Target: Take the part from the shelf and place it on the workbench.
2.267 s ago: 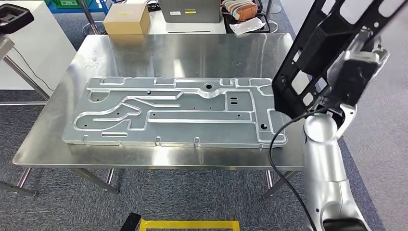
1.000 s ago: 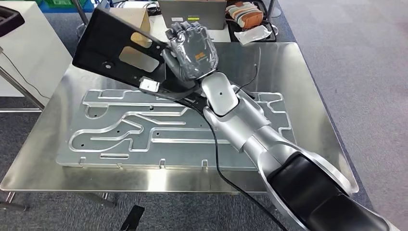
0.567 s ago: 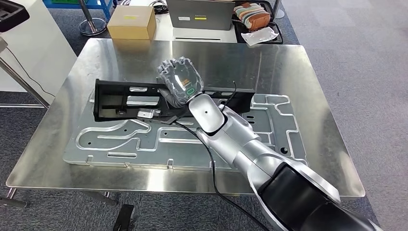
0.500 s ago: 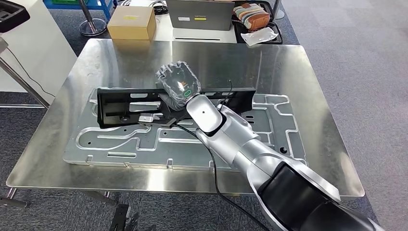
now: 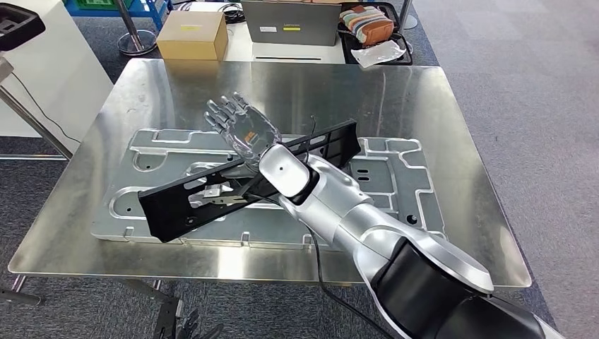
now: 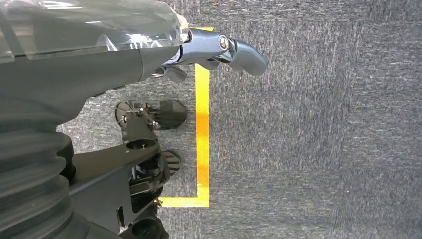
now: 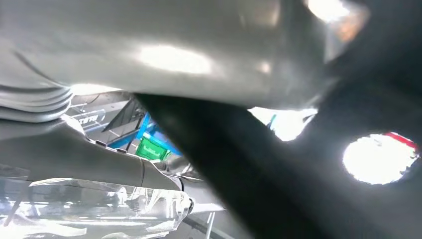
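The steel workbench point(image 5: 452, 127) carries a large grooved aluminium plate point(image 5: 395, 180) flat across its middle, and the long black part point(image 5: 176, 205) lies diagonally on that plate, one end near the bench's front-left edge and the other toward the centre-right. The placing step appears to be at its end: the part rests on the bench fixture and the release looks made. The right hand point(image 5: 236, 131) sits above the part's far side with its fingers spread wide and extended, gripping nothing; whether the wrist or palm touches the part cannot be told, as the forearm covers that spot. The next move, in my judgement, calls for lifting the arm straight clear without dragging the part or snagging the black cable running beside it. The left hand point(image 6: 99, 55) hangs over carpet by a yellow floor line; 1 thumb shows extended, the other fingers are hidden, so their state cannot be told.
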`<move>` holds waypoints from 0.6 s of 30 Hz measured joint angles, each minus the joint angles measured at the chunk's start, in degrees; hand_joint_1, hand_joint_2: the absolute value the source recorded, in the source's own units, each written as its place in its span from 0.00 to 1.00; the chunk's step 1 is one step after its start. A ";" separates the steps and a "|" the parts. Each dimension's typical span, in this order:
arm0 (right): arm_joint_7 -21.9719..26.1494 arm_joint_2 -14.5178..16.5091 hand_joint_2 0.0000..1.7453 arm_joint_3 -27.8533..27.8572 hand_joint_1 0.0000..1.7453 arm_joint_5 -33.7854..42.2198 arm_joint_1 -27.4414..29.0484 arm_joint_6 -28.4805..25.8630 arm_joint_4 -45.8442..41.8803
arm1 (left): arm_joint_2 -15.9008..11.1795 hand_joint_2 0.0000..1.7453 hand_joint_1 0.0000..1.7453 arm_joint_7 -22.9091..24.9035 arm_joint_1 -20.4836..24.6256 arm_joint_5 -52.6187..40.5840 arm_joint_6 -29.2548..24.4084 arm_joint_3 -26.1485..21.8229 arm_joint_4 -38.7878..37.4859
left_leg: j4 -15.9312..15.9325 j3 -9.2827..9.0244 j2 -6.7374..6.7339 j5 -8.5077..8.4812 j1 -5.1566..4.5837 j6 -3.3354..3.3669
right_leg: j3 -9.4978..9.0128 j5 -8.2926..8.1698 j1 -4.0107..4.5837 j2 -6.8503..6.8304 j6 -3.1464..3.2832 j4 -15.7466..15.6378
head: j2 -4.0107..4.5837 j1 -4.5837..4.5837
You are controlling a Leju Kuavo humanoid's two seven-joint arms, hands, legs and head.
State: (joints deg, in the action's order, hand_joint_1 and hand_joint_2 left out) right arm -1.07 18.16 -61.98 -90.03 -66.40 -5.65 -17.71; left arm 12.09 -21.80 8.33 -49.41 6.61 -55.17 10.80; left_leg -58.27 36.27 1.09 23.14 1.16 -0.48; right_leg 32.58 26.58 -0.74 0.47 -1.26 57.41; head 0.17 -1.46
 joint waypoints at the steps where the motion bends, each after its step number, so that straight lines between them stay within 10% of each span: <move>1: 0.01 0.03 0.00 -0.11 0.00 0.00 -0.08 0.52 0.08 | 0.01 0.75 0.00 0.40 0.02 0.01 -0.02 -0.04 0.00 | 0.00 0.00 0.00 0.00 0.00 0.00 | 0.00 0.00 0.00 0.00 0.00 0.00 | 0.00 0.00; 4: -0.03 0.14 0.00 -0.32 0.00 0.04 -0.48 3.96 0.31 | 0.02 0.00 0.00 2.63 0.13 0.02 0.41 -0.18 0.00 | 0.00 -0.01 -0.02 -0.01 0.00 0.00 | 0.00 0.00 -0.01 0.00 0.00 0.01 | 0.00 0.00; 18: -10.44 -1.52 0.00 6.72 0.00 9.80 -1.48 22.42 1.99 | 0.17 0.00 0.00 8.41 0.78 -3.46 2.08 0.50 0.00 | -0.04 -0.05 -0.05 -0.05 0.00 0.05 | -0.03 -0.01 -0.09 -0.03 -0.02 0.00 | 0.00 0.00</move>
State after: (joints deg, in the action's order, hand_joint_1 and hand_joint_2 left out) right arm -11.50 16.64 -55.26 -80.23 -67.88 16.76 -15.72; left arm 12.26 -13.39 9.11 -52.87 8.68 -54.67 10.80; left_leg -58.30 36.23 1.04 23.10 1.16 -0.43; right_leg 32.55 26.56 -0.83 0.45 -1.28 57.41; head 0.17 -1.46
